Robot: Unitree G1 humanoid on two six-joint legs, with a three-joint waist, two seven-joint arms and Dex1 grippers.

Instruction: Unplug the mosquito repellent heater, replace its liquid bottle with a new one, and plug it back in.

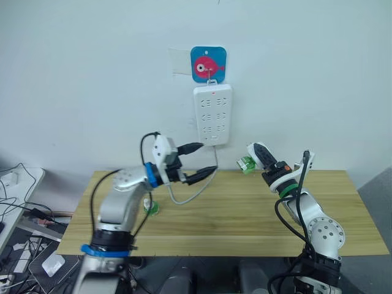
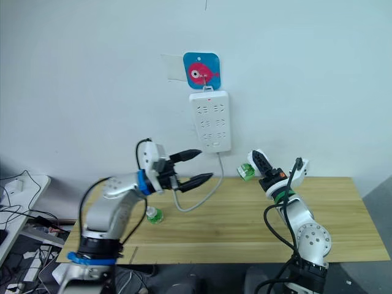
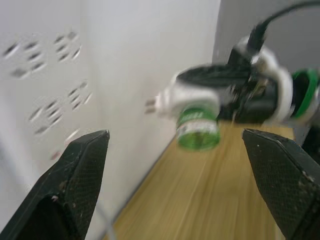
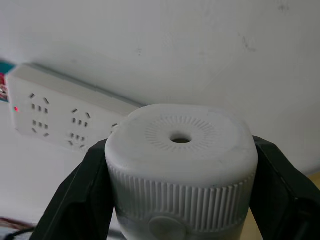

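Note:
My right gripper (image 1: 257,155) is shut on the mosquito repellent heater (image 4: 180,165), a white rounded unit with a dark vent hole. I hold it in the air above the table's back edge, just right of and below the wall power strip (image 1: 212,114). A green liquid bottle (image 1: 246,164) sticks out sideways from its end, and its metal prongs (image 3: 150,106) point toward the wall. Left of the strip's lower end my left gripper (image 1: 199,162) hovers open and empty. A second green bottle (image 1: 151,207) stands on the wooden table (image 1: 245,220) near my left arm.
A grey cable (image 1: 187,197) drops from the power strip onto the table behind my left gripper. A blue fish plaque (image 1: 208,64) holds the strip on the white wall. Cables and boxes (image 1: 24,208) lie beyond the table's left edge.

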